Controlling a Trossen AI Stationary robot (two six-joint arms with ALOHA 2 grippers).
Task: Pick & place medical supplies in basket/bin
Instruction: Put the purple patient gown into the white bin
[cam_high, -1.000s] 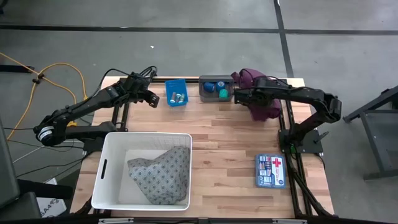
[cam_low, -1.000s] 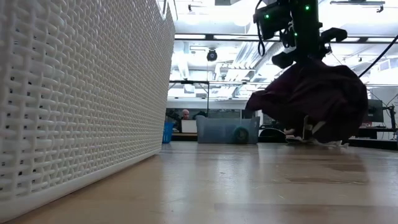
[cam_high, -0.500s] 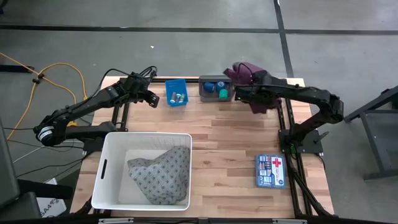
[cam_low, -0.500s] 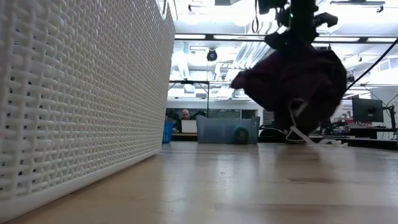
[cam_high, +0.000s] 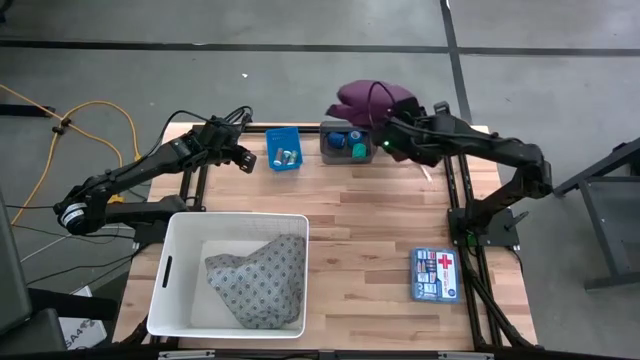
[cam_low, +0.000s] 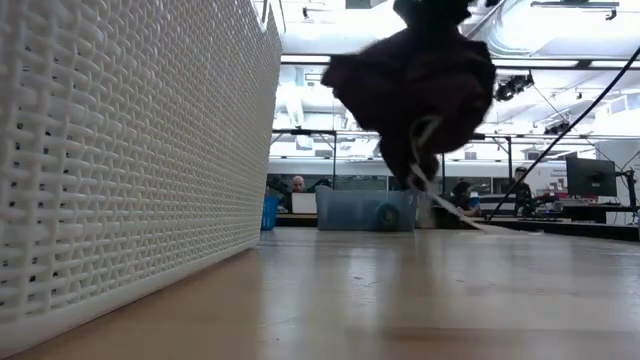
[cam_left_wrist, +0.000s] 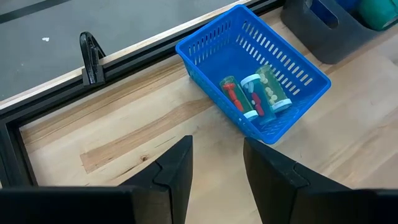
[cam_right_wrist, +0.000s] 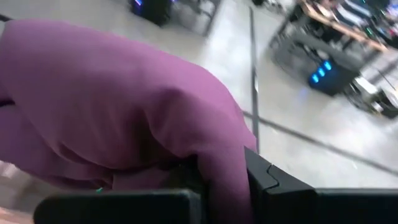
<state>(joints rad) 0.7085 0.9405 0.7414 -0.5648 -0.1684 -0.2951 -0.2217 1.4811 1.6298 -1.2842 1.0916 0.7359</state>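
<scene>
The maroon cloth (cam_high: 365, 103) is bunched up and hangs in the air at the table's far edge, over the grey bin (cam_high: 347, 142), with my right gripper (cam_high: 388, 138) shut on it. In the low view the cloth (cam_low: 410, 80) is clear of the tabletop. The basket (cam_high: 180, 300) stands at the near left, and the grey patterned cloth (cam_high: 260, 280) lies in it. My left gripper (cam_left_wrist: 217, 180) waits open above the table beside the blue bin (cam_left_wrist: 255, 81), which holds small vials. My right gripper pinches a bunched fold of the maroon cloth (cam_right_wrist: 214, 155) between its two fingers, coming from the table's right and slanting slightly down. The cloth is lifted clear and hangs slack below the fingers. A pale strap (cam_low: 432, 170) dangles from it.
The grey bin holds two blue tape rolls and a green one. A first-aid box (cam_high: 435, 273) lies at the near right. The basket's woven wall (cam_low: 130, 150) fills the left of the low view. Bare wood lies between the basket and the far bins.
My right gripper has risen and swung toward the table's left, tipping nearer to level, still shut on the maroon cloth. The cloth, whose lower part lay on the table at the far right, is now lifted clear and hangs over the grey bin.
</scene>
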